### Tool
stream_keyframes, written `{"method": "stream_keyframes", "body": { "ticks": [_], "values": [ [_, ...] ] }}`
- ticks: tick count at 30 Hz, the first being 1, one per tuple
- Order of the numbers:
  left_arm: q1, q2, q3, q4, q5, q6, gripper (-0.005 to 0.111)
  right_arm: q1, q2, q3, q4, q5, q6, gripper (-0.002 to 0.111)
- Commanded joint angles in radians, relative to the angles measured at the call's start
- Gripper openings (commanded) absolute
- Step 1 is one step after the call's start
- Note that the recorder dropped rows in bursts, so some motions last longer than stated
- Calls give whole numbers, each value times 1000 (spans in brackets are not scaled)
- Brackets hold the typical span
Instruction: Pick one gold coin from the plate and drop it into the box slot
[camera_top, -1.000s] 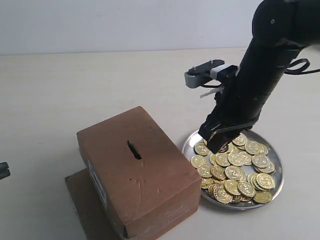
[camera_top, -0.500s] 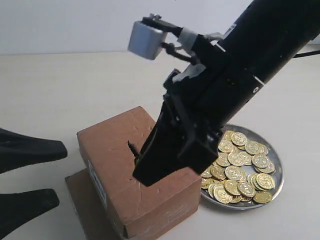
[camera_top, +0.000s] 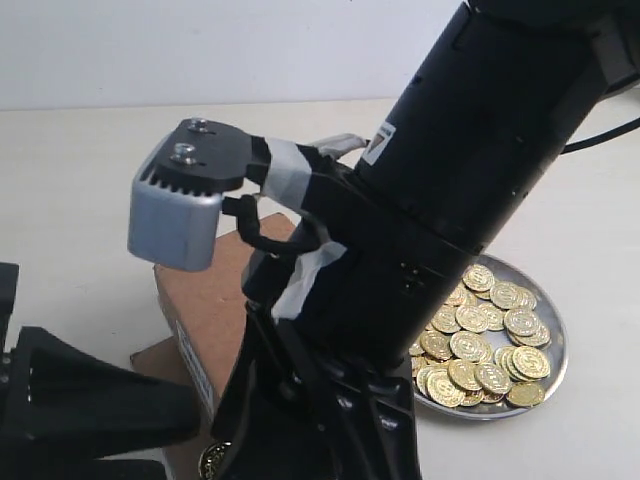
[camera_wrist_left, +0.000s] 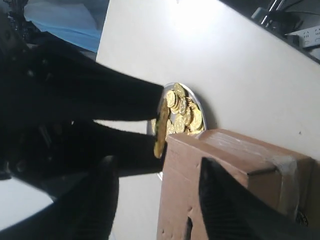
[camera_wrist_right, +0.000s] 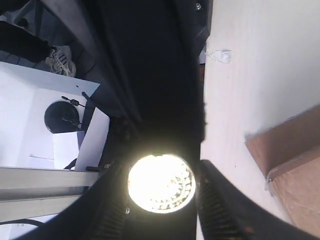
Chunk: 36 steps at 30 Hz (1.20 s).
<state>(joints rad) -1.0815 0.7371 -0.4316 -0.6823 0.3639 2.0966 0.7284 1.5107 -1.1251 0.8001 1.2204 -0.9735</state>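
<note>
**Grip state.** The right end effector (camera_wrist_right: 162, 170) is pressed together on one coin (camera_wrist_left: 159, 125), held edge-on. The left end effector (camera_wrist_left: 157, 172) is spread and carries nothing. It sits low, left of the box (camera_top: 205, 300), toward the near-left corner of the counter (camera_top: 90, 170).

**Layout.** The plate (camera_top: 553, 322), with the other coins, lies just right of the box, toward the near edge.

**Finding.** The coin hangs at the box's near-left edge, not plainly over the top face. The right arm hides the slot, so alignment cannot be confirmed.

**Risks, as judged.**
- Release here would likely send the coin down the box's side onto the counter.
- The two end effectors are close, so a sideways correction could bring them into contact.
- The arm's bulk over the box could nudge it and shift the slot.

**Room.** The counter toward its far and left edges lies open. Clearance is tight around the box, and the plate rim bounds the right.
</note>
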Motion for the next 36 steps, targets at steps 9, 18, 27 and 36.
{"method": "stream_keyframes", "body": {
  "ticks": [9,18,27,36],
  "values": [
    [-99,90,-5,-5,-122,0,44,4,-10,1,4,1,-9,34],
    [-116,126,-25,-5,-168,0,35,4,-10,1,2,1,-9,34],
    [-116,126,-25,-5,-168,0,5,4,-10,1,-3,1,-9,34],
    [-116,126,-25,-5,-168,0,0,4,-10,1,-10,1,-9,36]
  ]
}}
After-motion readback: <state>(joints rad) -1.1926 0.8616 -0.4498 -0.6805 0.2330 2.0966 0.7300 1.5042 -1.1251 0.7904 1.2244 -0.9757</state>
